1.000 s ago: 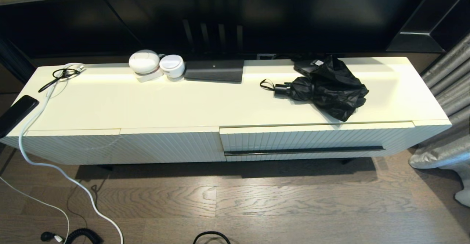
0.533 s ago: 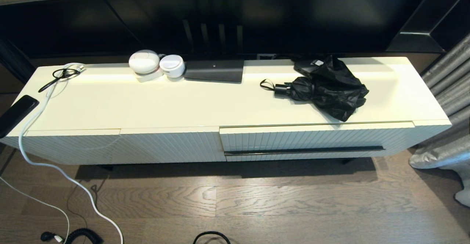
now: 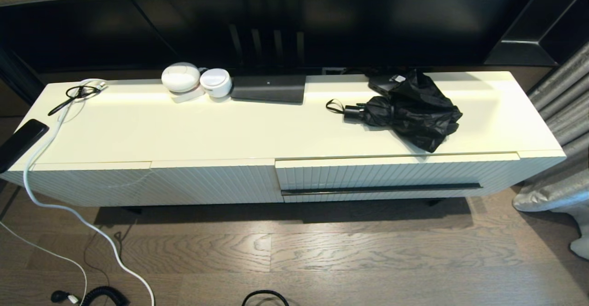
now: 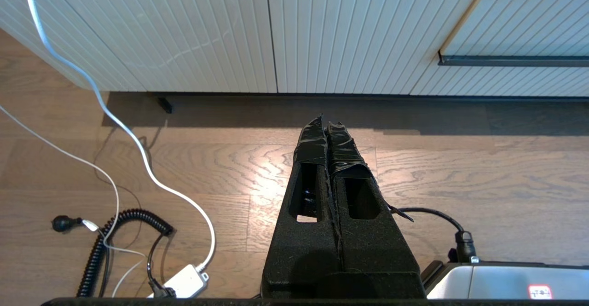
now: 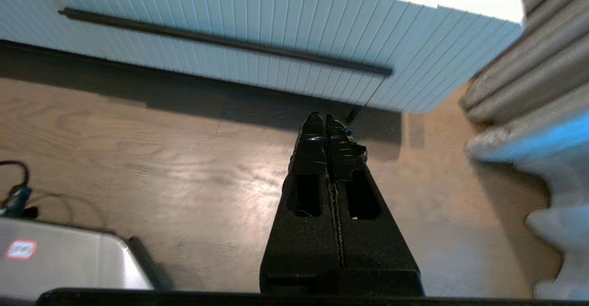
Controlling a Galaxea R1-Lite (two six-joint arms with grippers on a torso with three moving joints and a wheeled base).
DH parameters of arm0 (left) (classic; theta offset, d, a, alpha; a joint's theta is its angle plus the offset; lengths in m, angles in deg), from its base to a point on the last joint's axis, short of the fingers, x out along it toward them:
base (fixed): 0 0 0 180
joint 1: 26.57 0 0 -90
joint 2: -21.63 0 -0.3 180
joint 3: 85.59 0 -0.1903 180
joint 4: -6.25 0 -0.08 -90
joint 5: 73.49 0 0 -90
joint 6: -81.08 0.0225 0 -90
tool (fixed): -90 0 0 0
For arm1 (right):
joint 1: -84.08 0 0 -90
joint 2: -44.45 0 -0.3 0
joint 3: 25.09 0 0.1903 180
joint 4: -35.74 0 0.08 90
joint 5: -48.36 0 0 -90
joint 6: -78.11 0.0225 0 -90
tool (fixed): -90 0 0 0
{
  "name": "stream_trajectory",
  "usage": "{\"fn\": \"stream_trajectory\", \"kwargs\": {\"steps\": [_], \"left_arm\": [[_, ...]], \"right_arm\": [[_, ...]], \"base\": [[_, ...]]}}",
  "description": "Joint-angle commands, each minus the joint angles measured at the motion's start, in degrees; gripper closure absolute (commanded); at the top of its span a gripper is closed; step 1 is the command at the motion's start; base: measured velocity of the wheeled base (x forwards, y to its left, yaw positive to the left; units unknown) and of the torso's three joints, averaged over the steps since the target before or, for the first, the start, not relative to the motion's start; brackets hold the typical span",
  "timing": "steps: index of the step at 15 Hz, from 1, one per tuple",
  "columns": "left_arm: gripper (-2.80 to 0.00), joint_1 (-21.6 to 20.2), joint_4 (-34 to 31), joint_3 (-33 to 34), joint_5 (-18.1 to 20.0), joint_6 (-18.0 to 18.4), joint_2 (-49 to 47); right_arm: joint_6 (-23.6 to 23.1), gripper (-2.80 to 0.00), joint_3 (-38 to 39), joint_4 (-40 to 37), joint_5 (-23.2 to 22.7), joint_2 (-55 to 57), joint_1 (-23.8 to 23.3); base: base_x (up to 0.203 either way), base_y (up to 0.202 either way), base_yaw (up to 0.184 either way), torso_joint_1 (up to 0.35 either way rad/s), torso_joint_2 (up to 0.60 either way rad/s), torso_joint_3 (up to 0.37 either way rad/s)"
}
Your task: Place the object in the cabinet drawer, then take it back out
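Observation:
A black compact umbrella [image 3: 409, 110] with rumpled fabric lies on the right part of the cream cabinet top [image 3: 184, 131], its short handle and wrist loop pointing left. Below it the ribbed drawer [image 3: 391, 172] is closed, its thin black handle bar [image 3: 382, 189] running along the front; the bar also shows as the handle bar [image 5: 221, 41] in the right wrist view. My left gripper [image 4: 325, 124] hangs shut over the wooden floor before the cabinet's left half. My right gripper [image 5: 322, 119] is shut too, low over the floor near the drawer's right end. Neither arm shows in the head view.
Two white round devices [image 3: 195, 81], a flat black box [image 3: 269, 88], a cable loop [image 3: 78, 93] and a dark phone [image 3: 20, 142] lie on the cabinet top. White cables [image 3: 69, 214] trail over the floor at left. A grey curtain [image 3: 561, 126] hangs at right. A TV stands behind.

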Motion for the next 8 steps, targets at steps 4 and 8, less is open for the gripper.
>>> {"fn": "stream_trajectory", "kwargs": {"steps": [4,8], "left_arm": [[0.00,-0.02,0.03,0.09,-0.04,-0.05,0.00],[0.00,0.06,0.03,0.09,-0.04,-0.05,0.00]], "right_arm": [[3.30,0.00,0.13,-2.44,0.60,0.29,0.00],[4.00,0.00,0.13,-2.44,0.60,0.20,0.00]], "base": [[0.000,0.000,0.000,0.000,0.00,0.000],[0.000,0.000,0.000,0.000,0.00,0.000]]}}
